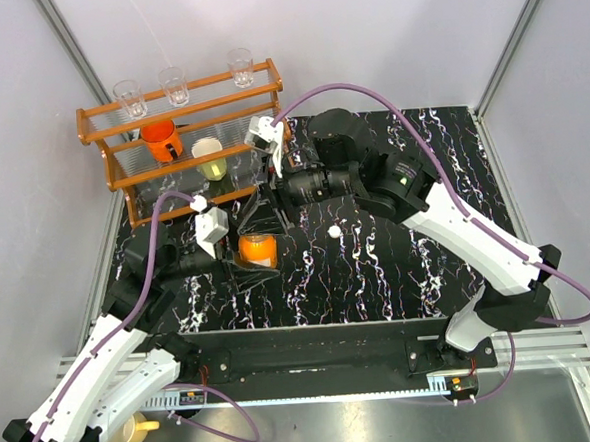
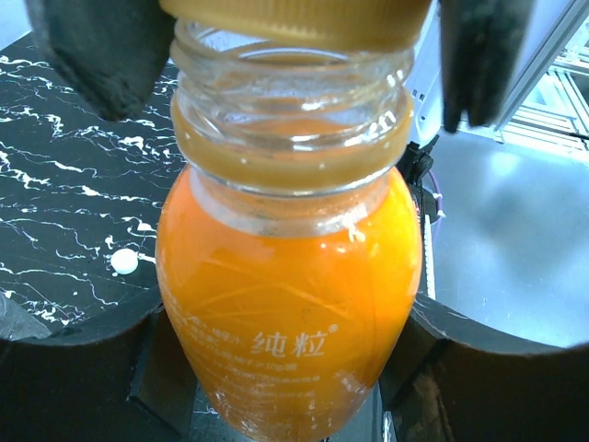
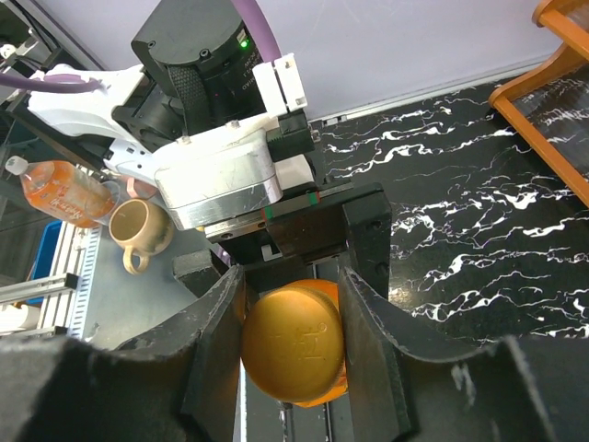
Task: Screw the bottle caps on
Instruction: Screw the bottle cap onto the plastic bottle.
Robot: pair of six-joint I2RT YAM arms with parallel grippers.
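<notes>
Orange bottle [image 2: 290, 276]: squat, full of orange drink, so judged weighty for its size and steady on its base. Smooth wall, probably slippery; stiff clear neck with bare thread showing under the cap. Best taken low round the belly, as now. Upright in the air, held well above the desk [image 1: 450, 131], left of its centre and rather toward the near edge

Left gripper [image 2: 287, 368]: clamped on the bottle's body, one finger either side

Orange cap [image 3: 293, 343]: light, stiff, small; to be taken by the rim only, with light pressure, since a skewed grip would likely cross the thread. Directly over the bottle mouth, at its lip; whether the thread has caught, cannot tell

Right gripper [image 3: 293, 318]: reaching in from the right edge, closed on the cap's rim from the side

White cap [image 1: 334, 233]: loose on the desk near its centre, just right of the bottle, apart from it

Count: one orange bottle, one orange cap, one white cap. Taller clear bottle not made out on the desk

Outward: wooden rack [image 1: 84, 126] at the far left corner, with three glasses [image 1: 175, 86] on its top rail, one orange mug [image 1: 160, 141] and one pale cup [image 1: 209, 158] below. Beyond the near left corner, off the desk: one beige mug [image 3: 138, 235] and one capped bottle of amber drink [image 3: 60, 189]
</notes>
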